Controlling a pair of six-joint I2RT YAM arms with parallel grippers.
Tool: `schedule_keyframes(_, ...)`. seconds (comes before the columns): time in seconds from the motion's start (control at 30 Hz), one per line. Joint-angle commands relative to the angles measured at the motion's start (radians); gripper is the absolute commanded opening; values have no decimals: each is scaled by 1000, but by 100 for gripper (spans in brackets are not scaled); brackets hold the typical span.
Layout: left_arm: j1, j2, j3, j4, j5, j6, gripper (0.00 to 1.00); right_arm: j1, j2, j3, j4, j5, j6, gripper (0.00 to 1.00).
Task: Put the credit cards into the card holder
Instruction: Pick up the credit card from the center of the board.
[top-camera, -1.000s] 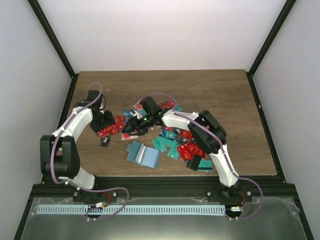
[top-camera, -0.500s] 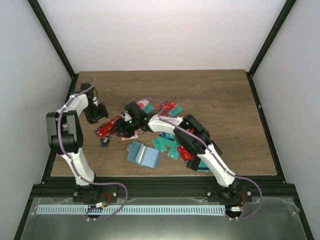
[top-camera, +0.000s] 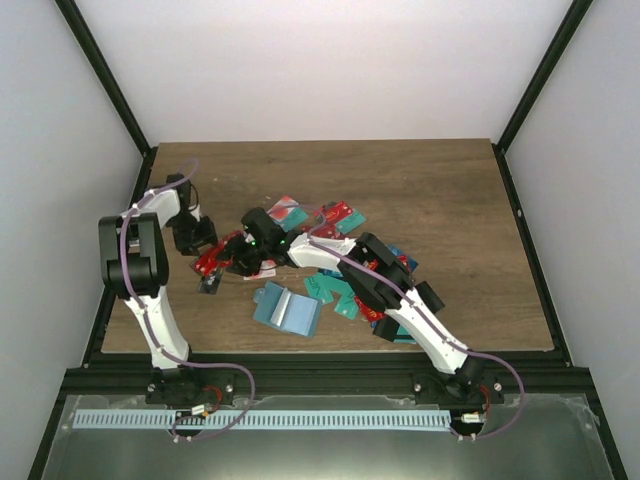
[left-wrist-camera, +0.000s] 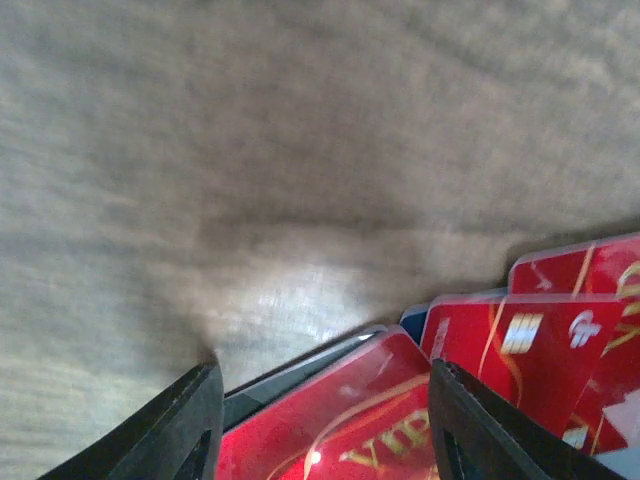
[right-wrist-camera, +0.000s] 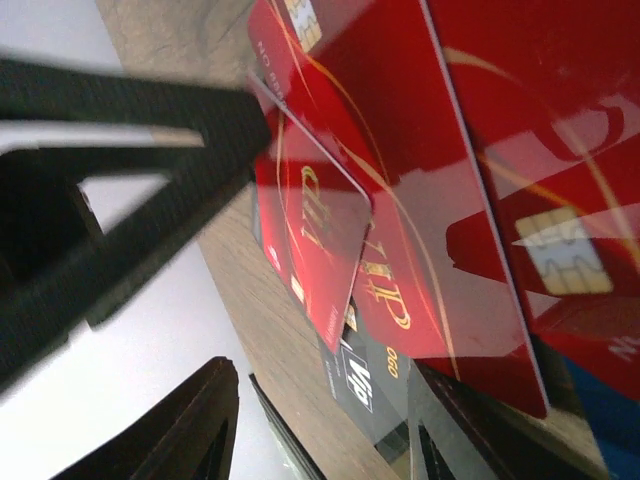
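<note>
1. From overhead, the right arm lies across the heap of credit cards (top-camera: 342, 213) in the middle of the tabletop (top-camera: 450, 190) and hides many of them.
2. The right gripper (top-camera: 243, 258) sits at the left end of the heap. In its wrist view (right-wrist-camera: 320, 375) the jaws stand partly apart over overlapping red cards and clamp nothing.
3. The left gripper (top-camera: 197, 238) is near the tabletop's left edge. Its wrist view (left-wrist-camera: 322, 375) is blurred. The jaws stand partly apart with a red card (left-wrist-camera: 330, 420) lying below the gap. I cannot tell whether the fingertips touch it.
4. A black angular shape (right-wrist-camera: 120, 190) fills the left of the right wrist view. It is out of focus and I cannot make out what it is.
5. The card holder (top-camera: 287, 308) lies open toward the near edge, left of centre, apart from both grippers.
6. Gold "VIP" script shows on red cards in both wrist views, cut off at the bottom in the left one. A dark card (right-wrist-camera: 355, 385) carries "VIP" in white. The smaller print is unreadable.
</note>
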Motion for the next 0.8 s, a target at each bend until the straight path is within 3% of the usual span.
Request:
schedule_keyframes(0.0,-10,14,-122,-54,19,-8,58,-4,88,30,-102,77,84,49)
schedule_keyframes(0.33,-93,-42,-249,-8,109,-8,53,-13,128,34,-108,18,9,41)
schedule_keyframes(0.5,-113,-69,-265,12,209,-3,48,-19,121,27,-96,-24,-123,40)
schedule_keyframes(0.77,-170,-129,-311,17,294,-2,43,-64,-7,-147,-56,-5,-213,34)
